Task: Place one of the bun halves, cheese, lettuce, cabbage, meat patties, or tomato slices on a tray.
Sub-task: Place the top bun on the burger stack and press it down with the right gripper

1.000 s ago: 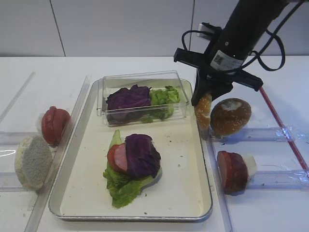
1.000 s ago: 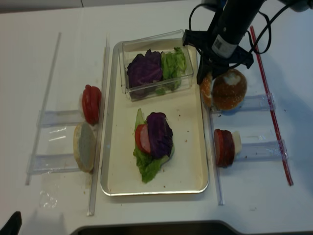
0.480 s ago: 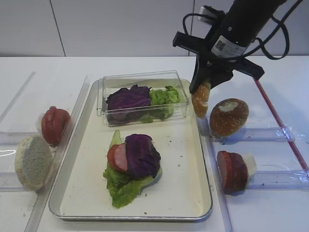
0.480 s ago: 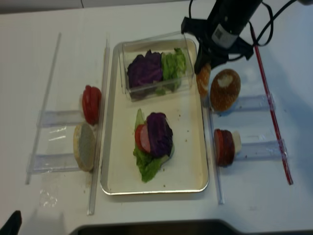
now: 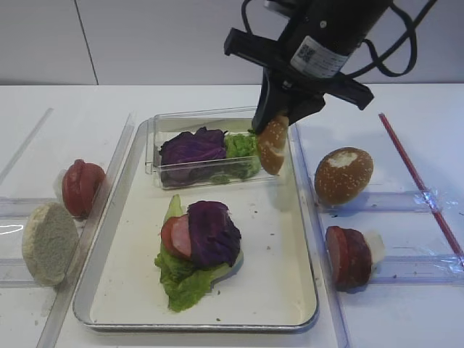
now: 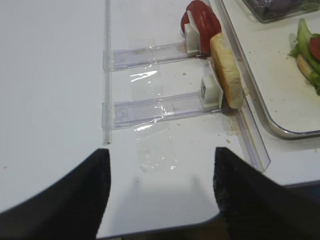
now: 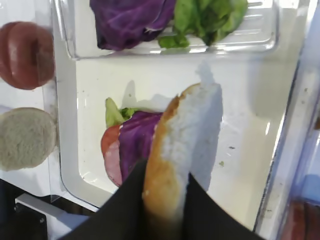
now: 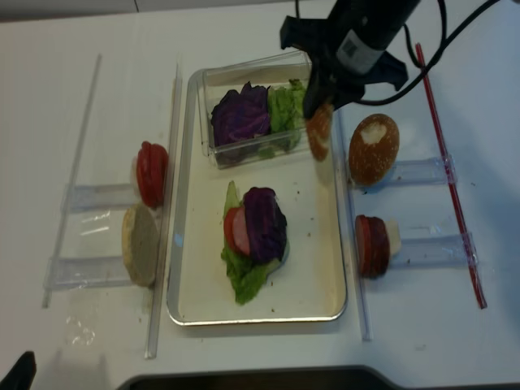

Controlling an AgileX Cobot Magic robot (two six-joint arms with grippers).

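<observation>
Exterior high: my right pincer (image 5: 274, 141) grips the bun (image 5: 273, 145) above the tray (image 5: 304, 304). Lowering and release remain, I judge.

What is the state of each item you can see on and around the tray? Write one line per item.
bun top: held on edge in the right gripper, lifted above the tray
clear box: open, holding cabbage and lettuce
stack: lettuce, tomato and cabbage piled on the tray
dark bun: standing on edge in its holder
left gripper: open, empty
</observation>
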